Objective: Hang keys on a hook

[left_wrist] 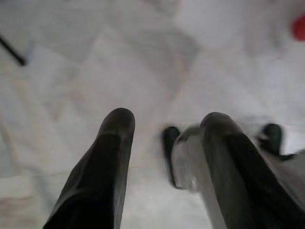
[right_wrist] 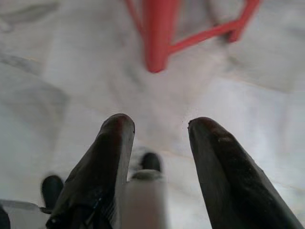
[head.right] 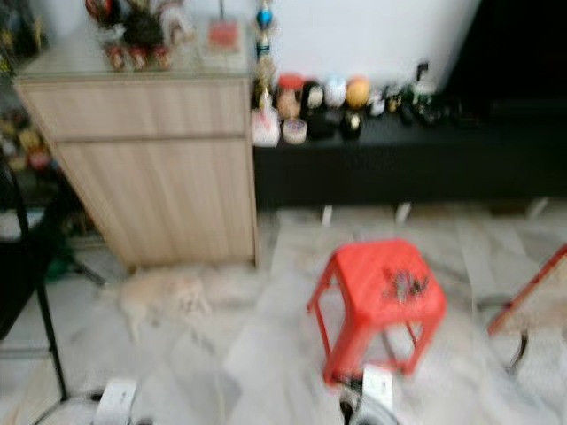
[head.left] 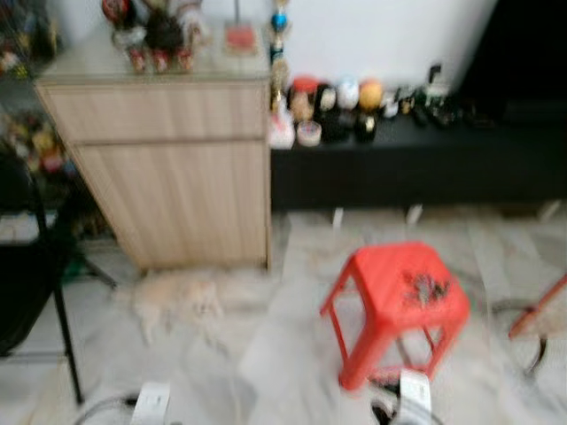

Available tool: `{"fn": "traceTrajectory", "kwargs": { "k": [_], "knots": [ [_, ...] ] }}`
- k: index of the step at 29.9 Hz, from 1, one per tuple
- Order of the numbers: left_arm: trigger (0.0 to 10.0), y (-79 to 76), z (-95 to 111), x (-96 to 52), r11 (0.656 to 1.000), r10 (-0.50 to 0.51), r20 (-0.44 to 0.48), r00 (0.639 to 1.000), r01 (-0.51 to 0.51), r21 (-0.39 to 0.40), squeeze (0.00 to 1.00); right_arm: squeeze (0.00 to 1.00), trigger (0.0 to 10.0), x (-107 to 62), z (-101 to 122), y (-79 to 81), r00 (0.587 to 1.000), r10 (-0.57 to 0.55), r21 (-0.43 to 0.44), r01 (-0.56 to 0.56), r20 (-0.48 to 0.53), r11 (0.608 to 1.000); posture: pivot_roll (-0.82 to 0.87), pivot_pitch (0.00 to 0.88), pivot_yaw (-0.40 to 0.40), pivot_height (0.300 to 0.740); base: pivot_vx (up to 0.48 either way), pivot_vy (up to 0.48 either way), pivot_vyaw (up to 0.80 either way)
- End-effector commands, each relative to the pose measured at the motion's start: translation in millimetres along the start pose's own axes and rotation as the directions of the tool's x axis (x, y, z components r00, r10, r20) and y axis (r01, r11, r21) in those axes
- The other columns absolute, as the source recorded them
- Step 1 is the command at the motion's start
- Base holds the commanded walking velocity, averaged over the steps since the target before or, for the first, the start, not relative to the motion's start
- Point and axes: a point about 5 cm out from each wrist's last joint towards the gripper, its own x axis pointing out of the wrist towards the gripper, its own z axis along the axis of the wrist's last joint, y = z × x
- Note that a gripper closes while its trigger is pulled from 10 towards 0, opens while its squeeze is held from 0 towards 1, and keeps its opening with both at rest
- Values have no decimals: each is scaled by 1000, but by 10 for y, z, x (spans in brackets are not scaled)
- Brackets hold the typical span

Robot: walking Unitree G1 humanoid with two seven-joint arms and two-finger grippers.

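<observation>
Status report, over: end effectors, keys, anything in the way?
Both end effectors open, empty, above floor. Keys on red stool. Cat beside cabinet.

No text, label, brand, number or sign can be read anywhere; the head views are blurred by motion. The jars and bottles on the black low shelf, near its left end, show only patches of colour, and any print on them is too smeared to make out.
</observation>
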Motion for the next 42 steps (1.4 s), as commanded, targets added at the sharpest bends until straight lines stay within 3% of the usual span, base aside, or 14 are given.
{"fn": "traceTrajectory", "kwargs": {
  "k": [1, 19, 26, 27, 31, 36, 37, 38, 42],
  "knots": [
    [10000, 86, -38, -15, 1000, 21, -16, 1000, -21, 15, 0, 0, 10000, 9, 52, 59, 1000, 15, -4, -15, 24, 1000, 111, 0, -43, 740, 0, -480, 0],
    [10000, 67, -31, -12, 1000, 27, -7, 1000, -27, -3, 0, 0, 10000, 8, 75, 62, 998, 26, -2, -26, 49, 1000, 103, 0, -47, 740, 0, -444, 455],
    [10000, 118, 219, 3, 998, 45, 125, 991, -39, -51, 0, 0, 10000, 2, 135, 55, 993, 37, -35, -33, 108, 999, 98, 0, -52, 740, 0, 0, 0],
    [10000, 136, 365, 5, 998, 45, 194, 980, -35, -51, 0, 0, 10000, -2, 158, 51, 990, 35, -34, -31, 137, 999, 97, 0, -55, 740, 0, 0, 0],
    [10000, 146, 611, -12, 999, 36, 322, 946, -24, -43, 0, 0, 10000, -12, 195, 49, 982, 43, -30, -38, 183, 999, 95, 0, -60, 740, 0, 0, 0],
    [10000, 107, 953, -93, 999, 8, 522, 853, 17, -43, 0, 0, 10000, -28, 242, 33, 969, 46, -28, -40, 245, 999, 99, 0, -73, 740, 0, 0, 0],
    [10000, 60, 1046, -134, 998, -14, 584, 812, 50, -46, 0, 0, 10000, -46, 728, 254, 898, 95, -90, -62, 429, 994, 97, 0, -77, 740, 0, 0, 0],
    [10000, 34, 1071, -153, 997, -24, 607, 794, 62, -42, 0, 0, 10000, -72, 876, 331, 865, 114, -106, -71, 488, 992, 92, 0, -80, 740, 0, 0, 0],
    [10000, -18, 1110, -194, 996, -38, 648, 761, 77, -33, 0, 0, 10000, -112, 974, 386, 826, 135, -124, -79, 547, 989, 82, 0, -82, 740, 0, 0, 0]
  ]
}}
